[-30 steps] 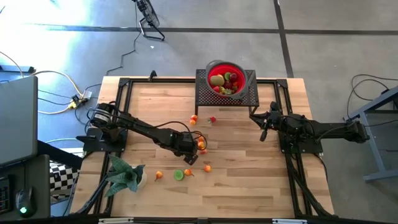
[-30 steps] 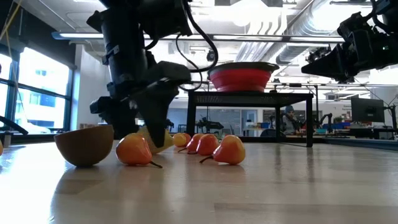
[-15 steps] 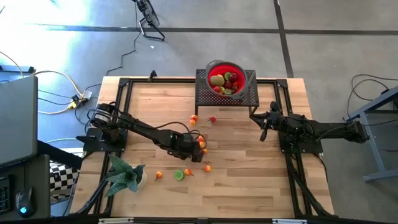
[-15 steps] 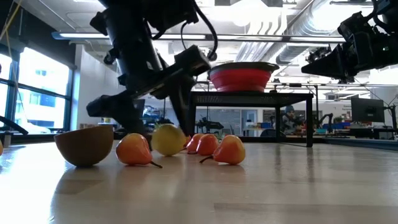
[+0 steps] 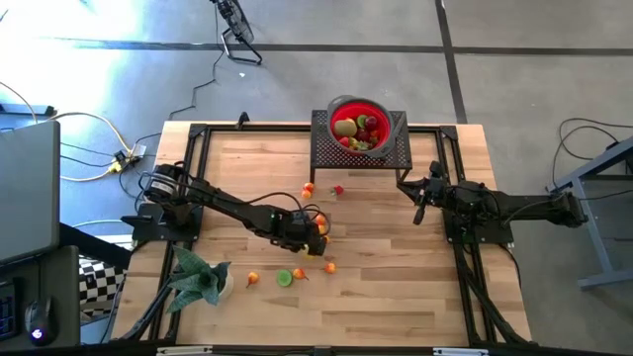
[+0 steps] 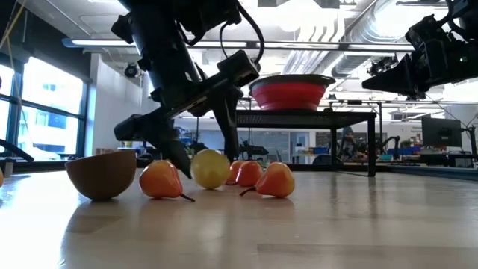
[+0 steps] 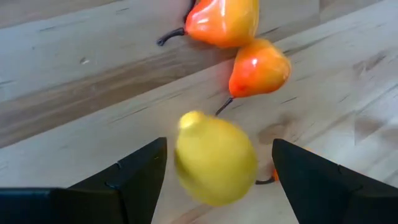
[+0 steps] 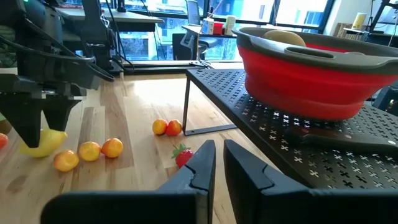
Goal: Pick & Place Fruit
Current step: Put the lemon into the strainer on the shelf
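A yellow lemon (image 7: 214, 158) lies on the wooden table between the spread fingers of my left gripper (image 7: 219, 146), which is open and slants down over it at mid-table (image 5: 312, 230). In the low view the lemon (image 6: 210, 168) rests on the table, with a dark finger on either side and a gap to each. Orange-red pear-shaped fruits (image 7: 258, 68) (image 6: 275, 181) lie beside it. My right gripper (image 8: 219, 158) is shut and hangs in the air near the rack (image 5: 419, 208). The red bowl (image 5: 334, 107) holds several fruits.
The bowl stands on a black mesh rack (image 5: 326, 153) at the table's far edge. Loose fruit lies around: a strawberry (image 5: 338, 189), small oranges (image 5: 309, 188) (image 5: 328, 266) and a brown kiwi half (image 6: 101, 173). A green leafy plant (image 5: 198, 277) sits at the near left corner.
My left gripper has tipped to a slant. The lemon, first half hidden between the fingers, now sits in plain view on the table, a little farther along between the spread fingers.
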`<state>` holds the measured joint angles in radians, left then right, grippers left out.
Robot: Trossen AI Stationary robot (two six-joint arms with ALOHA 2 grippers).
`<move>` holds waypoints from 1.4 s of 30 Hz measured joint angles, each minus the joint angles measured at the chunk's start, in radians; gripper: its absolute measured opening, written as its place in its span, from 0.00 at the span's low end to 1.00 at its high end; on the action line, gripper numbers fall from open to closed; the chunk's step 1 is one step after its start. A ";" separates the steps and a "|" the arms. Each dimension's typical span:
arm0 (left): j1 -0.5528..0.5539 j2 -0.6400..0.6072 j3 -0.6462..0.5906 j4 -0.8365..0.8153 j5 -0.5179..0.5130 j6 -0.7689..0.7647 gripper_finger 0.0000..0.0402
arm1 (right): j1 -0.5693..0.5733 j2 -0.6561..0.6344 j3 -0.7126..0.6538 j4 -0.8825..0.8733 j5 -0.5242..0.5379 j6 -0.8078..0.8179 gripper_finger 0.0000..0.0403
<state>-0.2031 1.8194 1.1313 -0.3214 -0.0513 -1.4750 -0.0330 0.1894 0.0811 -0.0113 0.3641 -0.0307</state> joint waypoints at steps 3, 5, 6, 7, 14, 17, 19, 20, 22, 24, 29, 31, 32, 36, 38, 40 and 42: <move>0.000 0.000 0.000 -0.001 0.014 0.000 0.70 | 0.000 0.000 0.000 0.000 0.000 0.000 0.07; 0.000 0.000 0.000 -0.002 0.018 0.000 0.70 | 0.000 0.000 0.000 0.000 0.000 0.000 0.07; 0.000 0.000 0.000 -0.002 0.018 0.000 0.70 | 0.000 0.000 0.000 0.000 0.000 0.000 0.07; 0.000 -0.001 0.000 -0.003 0.018 0.000 0.70 | 0.000 0.000 0.000 0.000 0.000 0.000 0.07; 0.000 -0.001 0.000 -0.062 -0.027 -0.023 0.70 | 0.000 0.000 0.000 0.000 0.000 0.000 0.07; 0.000 -0.001 0.000 -0.069 -0.055 -0.023 0.70 | 0.000 0.000 0.000 0.000 0.000 0.000 0.07; 0.000 -0.001 0.000 -0.071 -0.060 -0.023 0.70 | 0.000 0.000 0.000 -0.001 0.000 0.000 0.07; 0.000 -0.001 0.000 -0.071 -0.062 -0.023 0.70 | 0.000 0.000 0.000 0.000 0.000 0.000 0.07; 0.000 -0.002 0.000 -0.071 -0.069 -0.023 0.70 | 0.000 0.000 0.000 0.000 0.000 0.000 0.07; 0.000 -0.002 0.000 -0.071 -0.071 -0.023 0.70 | 0.000 0.000 0.000 0.000 0.000 0.000 0.07; 0.000 -0.002 0.000 -0.077 -0.075 -0.023 0.70 | 0.000 0.000 0.000 -0.001 0.000 0.000 0.07; 0.000 -0.002 0.000 -0.077 -0.075 -0.023 0.70 | 0.000 0.000 0.000 0.000 0.000 0.000 0.07; 0.000 -0.002 0.000 -0.077 -0.075 -0.023 0.70 | 0.000 0.000 0.000 0.000 0.000 0.000 0.07; 0.000 -0.002 0.000 -0.079 -0.066 -0.026 0.70 | 0.000 0.000 0.000 0.000 0.000 0.000 0.07; 0.000 -0.002 0.000 -0.083 -0.060 -0.026 0.70 | 0.000 0.000 0.000 0.000 0.000 0.000 0.07; 0.000 -0.002 0.000 -0.093 -0.058 -0.026 0.70 | 0.000 0.000 0.000 0.000 0.000 0.000 0.07; 0.000 -0.002 0.000 -0.105 -0.056 -0.026 0.70 | 0.000 0.000 0.000 -0.001 0.000 0.000 0.07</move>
<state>-0.2031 1.8175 1.1313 -0.4268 -0.1078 -1.5013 -0.0330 0.1893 0.0811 -0.0118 0.3641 -0.0308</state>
